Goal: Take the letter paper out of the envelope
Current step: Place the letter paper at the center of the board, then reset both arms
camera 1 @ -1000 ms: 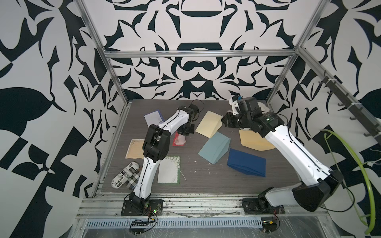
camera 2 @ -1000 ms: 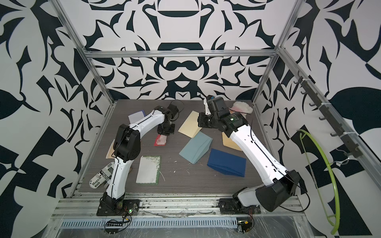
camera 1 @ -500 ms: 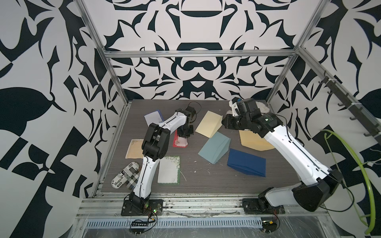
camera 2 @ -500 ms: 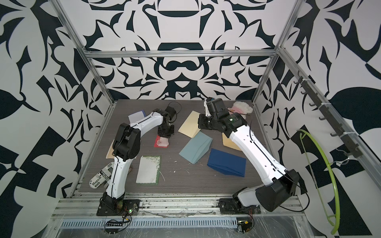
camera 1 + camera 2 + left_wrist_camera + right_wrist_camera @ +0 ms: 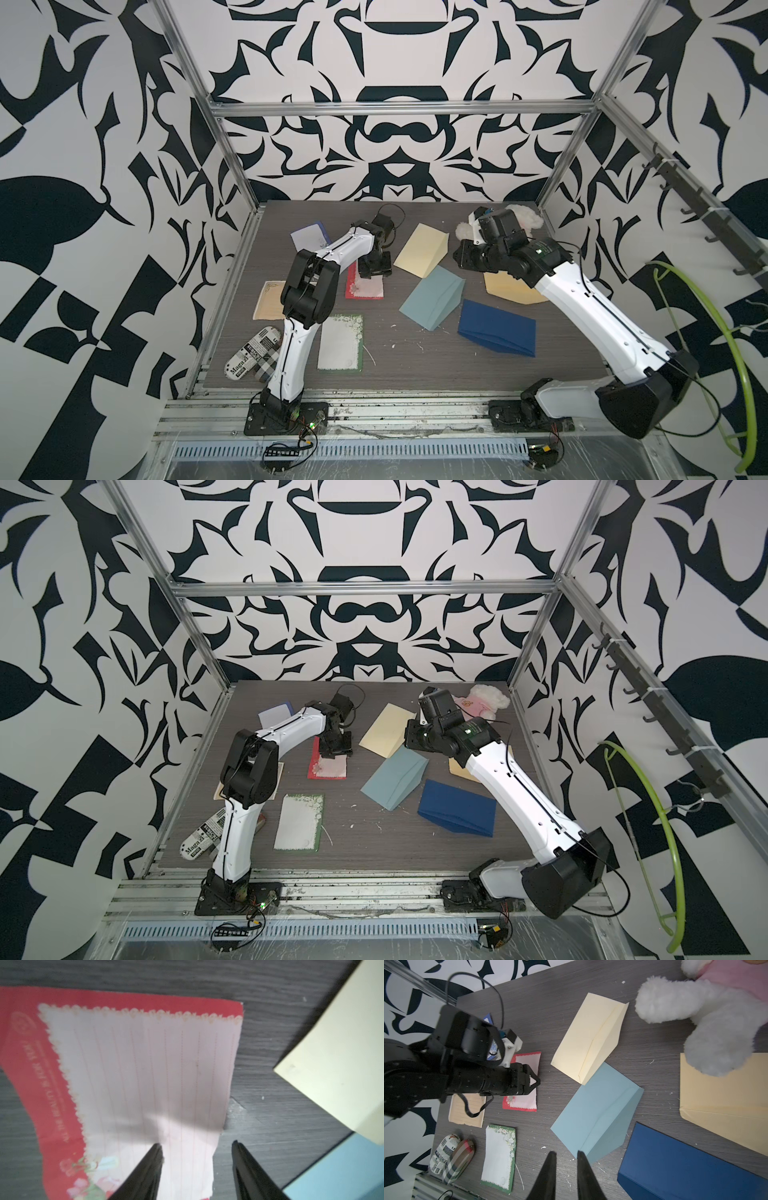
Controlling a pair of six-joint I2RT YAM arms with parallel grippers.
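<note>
Just spread left pincer point(image 5: 197, 1143) wide, dropping red letter paper point(image 5: 145, 1074) onto desk point(image 5: 270, 1022), nine o'clock from blue envelope point(image 5: 432, 297). Right pincer point(image 5: 566, 1151) barely ajar, empty. Extraction seemingly finished.

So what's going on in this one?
The left claw stands open over the red-bordered letter paper, which lies on the table outside any envelope. The right claw hangs slightly open and empty near the cream envelope and light blue envelope. Nothing is held.
</note>
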